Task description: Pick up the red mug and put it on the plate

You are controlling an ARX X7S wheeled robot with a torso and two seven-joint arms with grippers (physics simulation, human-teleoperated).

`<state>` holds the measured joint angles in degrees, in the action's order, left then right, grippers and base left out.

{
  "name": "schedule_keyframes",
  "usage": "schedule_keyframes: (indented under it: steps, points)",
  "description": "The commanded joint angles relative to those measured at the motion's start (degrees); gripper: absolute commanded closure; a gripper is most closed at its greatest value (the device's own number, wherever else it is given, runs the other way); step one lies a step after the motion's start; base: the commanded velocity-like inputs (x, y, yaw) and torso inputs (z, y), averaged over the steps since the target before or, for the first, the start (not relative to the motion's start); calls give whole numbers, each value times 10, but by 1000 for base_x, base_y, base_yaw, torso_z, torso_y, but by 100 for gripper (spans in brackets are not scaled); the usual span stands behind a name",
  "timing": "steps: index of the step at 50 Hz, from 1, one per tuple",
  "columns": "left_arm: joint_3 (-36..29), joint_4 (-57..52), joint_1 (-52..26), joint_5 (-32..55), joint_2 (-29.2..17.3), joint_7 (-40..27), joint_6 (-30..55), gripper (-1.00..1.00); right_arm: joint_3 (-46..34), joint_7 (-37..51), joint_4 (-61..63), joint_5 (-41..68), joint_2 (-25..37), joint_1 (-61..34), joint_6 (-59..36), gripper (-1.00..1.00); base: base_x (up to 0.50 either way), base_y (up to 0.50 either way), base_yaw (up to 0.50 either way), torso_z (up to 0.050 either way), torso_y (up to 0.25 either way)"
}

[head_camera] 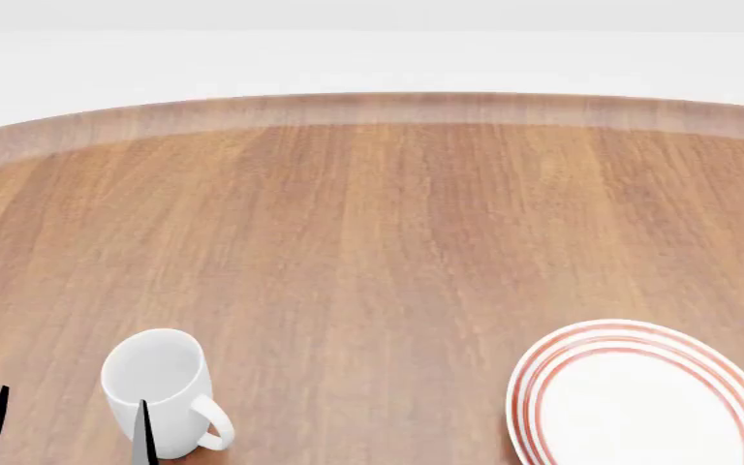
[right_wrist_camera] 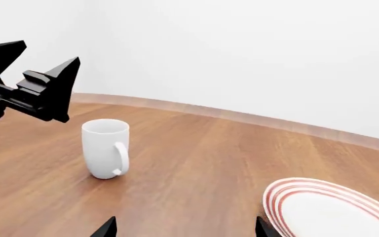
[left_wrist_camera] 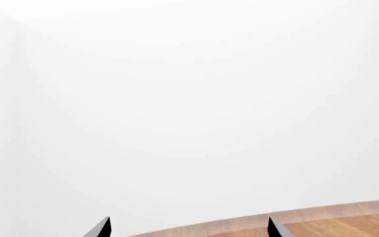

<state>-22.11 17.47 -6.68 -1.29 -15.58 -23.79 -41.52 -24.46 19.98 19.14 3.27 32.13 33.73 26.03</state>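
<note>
Hovering beside a white mug [head_camera: 155, 387], the left pincer [head_camera: 65, 426] gapes, apparently empty; plate [head_camera: 643, 397] apart.

A bare simulated test room, not a lived-in home: a wide round wooden bench [head_camera: 386, 242] with a pale edge band stands before plain white walls [right_wrist_camera: 242, 54] that meet in one faint corner, with flat, even light and clean rendered surfaces. The only homely hint is tableware, a plain white mug [head_camera: 159, 387] and a red-ringed plate [head_camera: 643, 397] set well apart on the wood
</note>
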Motion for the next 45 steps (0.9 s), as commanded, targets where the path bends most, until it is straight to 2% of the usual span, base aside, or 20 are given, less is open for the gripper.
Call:
schedule_keyframes:
  steps: [1, 29, 45]
  points:
    - [-2, 0, -1, 0, -1, -2, 0, -100, -16, -4, -50, -11, -5, 4, 36, -100, 0, 0, 0, 0, 0]
    - [-6, 2, -2, 1, -4, -7, -4, -100, -34, -13, -171, 13, -20, -15, 121, -100, 0, 0, 0, 0, 0]
    - [-8, 2, -3, -1, -4, -13, -5, -100, -47, -4, -141, -7, -22, 1, 97, -100, 0, 0, 0, 0, 0]
